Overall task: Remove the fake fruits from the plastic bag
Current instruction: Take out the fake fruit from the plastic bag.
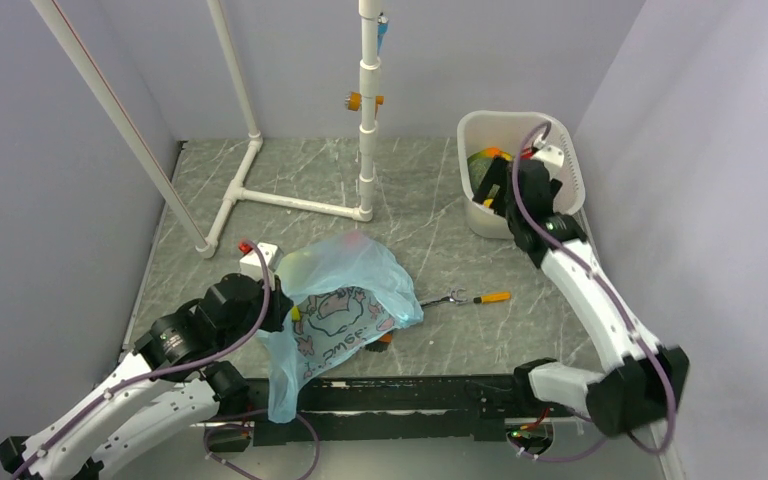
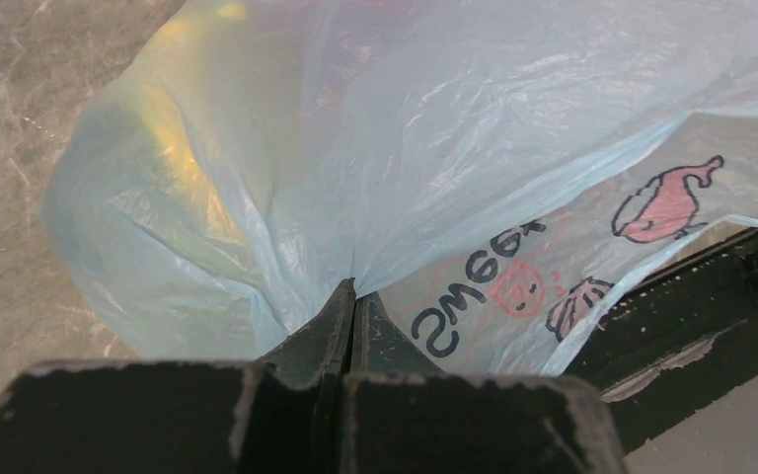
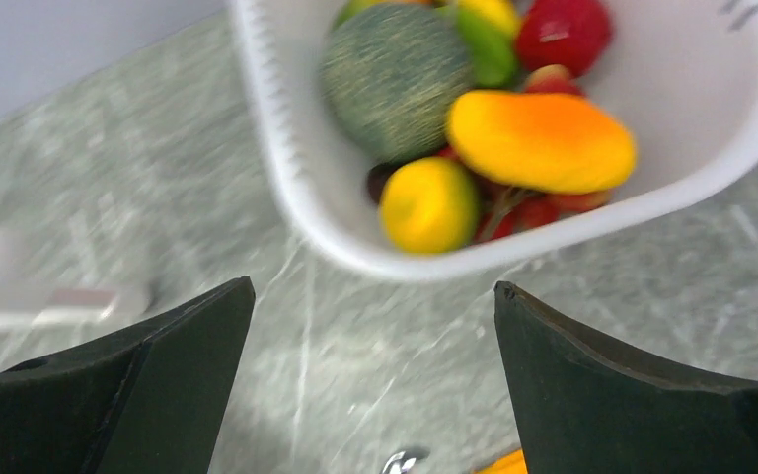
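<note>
Right now L gripper [image 2: 353, 296] is pinched tight on a fold of the plastic bag [image 1: 352, 285], at the bag's near-left edge. R gripper [image 3: 375, 296] hangs spread wide, empty, well right of the bag over the white tub [image 1: 570, 165], where mango [image 3: 541, 141] + orange [image 3: 429, 205] lie. A yellow and a pink-red shape [image 2: 183, 148] show through the bag, prob. at least 2 fruits still inside; L is nearer but busy.

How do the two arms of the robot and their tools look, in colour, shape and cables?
The left arm and the right arm have white links and black joints. A thin purple cable runs loosely along each. The left tool and the right tool have two matt black fingers that narrow to a tip; the left one shows pale scuffs.
</note>
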